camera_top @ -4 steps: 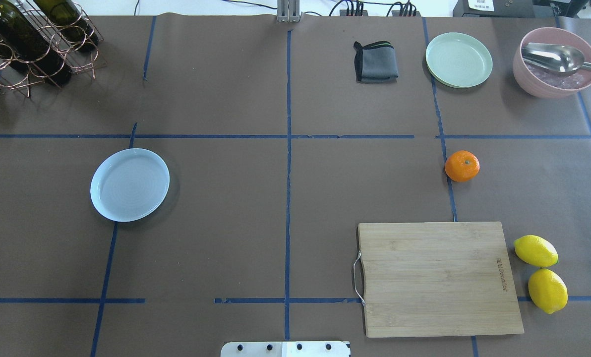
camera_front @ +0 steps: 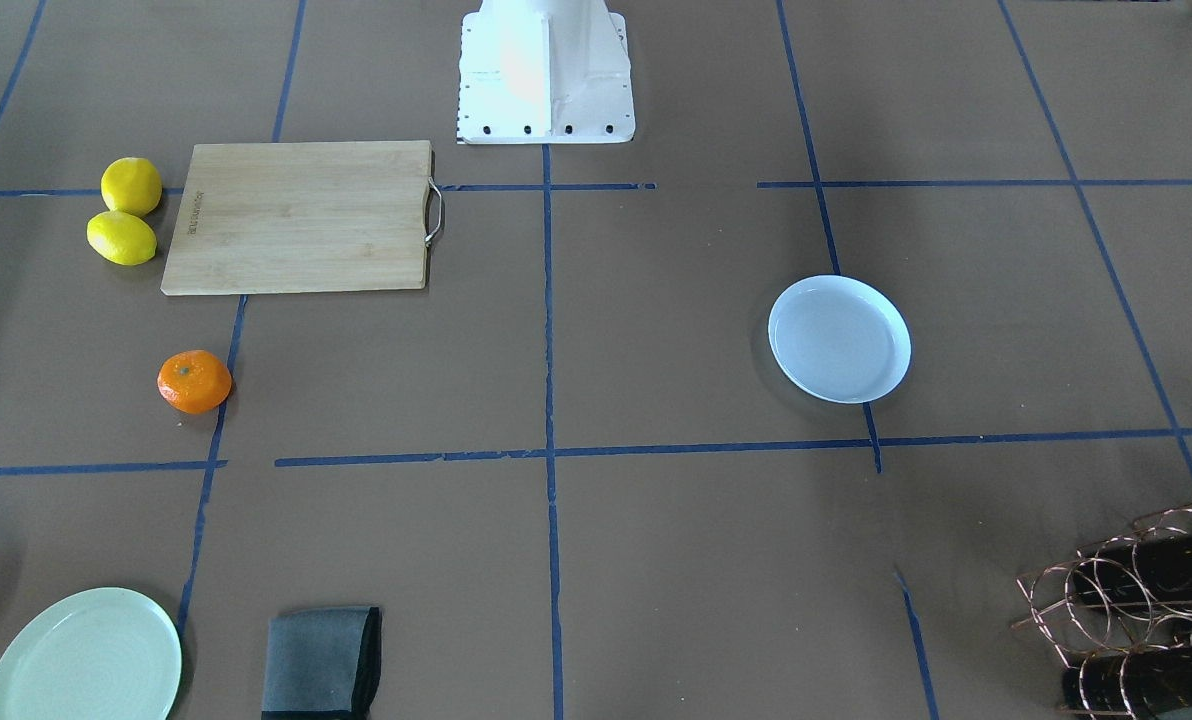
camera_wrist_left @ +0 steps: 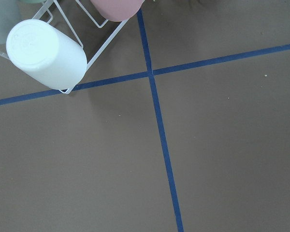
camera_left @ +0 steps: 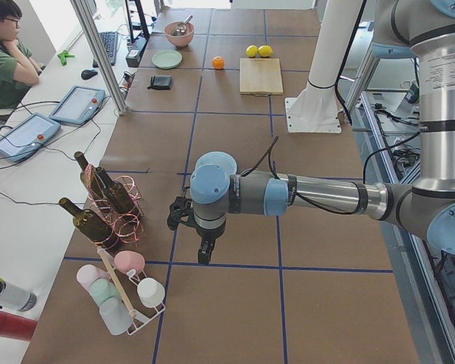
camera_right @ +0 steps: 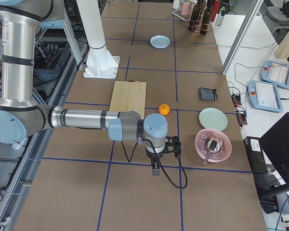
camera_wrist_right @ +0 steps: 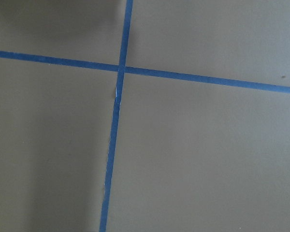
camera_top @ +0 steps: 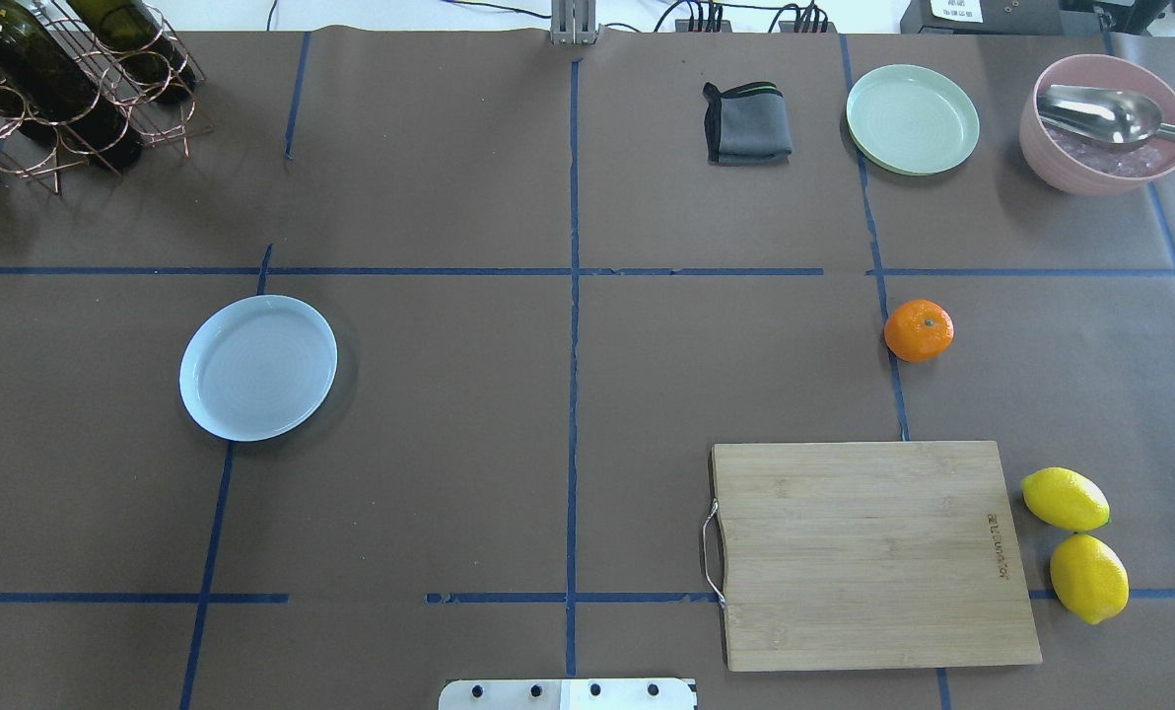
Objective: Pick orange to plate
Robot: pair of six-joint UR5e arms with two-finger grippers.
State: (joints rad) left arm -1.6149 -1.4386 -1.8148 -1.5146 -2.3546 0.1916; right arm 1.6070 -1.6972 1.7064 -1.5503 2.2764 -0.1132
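The orange (camera_top: 919,329) lies on the brown table on the robot's right side, beyond the cutting board; it also shows in the front view (camera_front: 194,381). The empty white plate (camera_top: 257,367) rests on the left side, far from the orange (camera_right: 164,109). Neither gripper appears in the overhead or front views. The left gripper (camera_left: 204,254) hangs over the table's left end near the cup rack. The right gripper (camera_right: 155,169) hangs near the pink bowl, short of the orange. I cannot tell whether either is open or shut. The right wrist view shows only bare table and blue tape; the left also shows part of the cup rack.
A wooden cutting board (camera_top: 873,552) with two lemons (camera_top: 1075,542) beside it lies in front of the orange. A pale green plate (camera_top: 912,118), grey cloth (camera_top: 747,123) and pink bowl with spoon (camera_top: 1105,123) sit at the back right. A wine rack (camera_top: 55,84) stands back left, a cup rack (camera_left: 125,292) at the left end.
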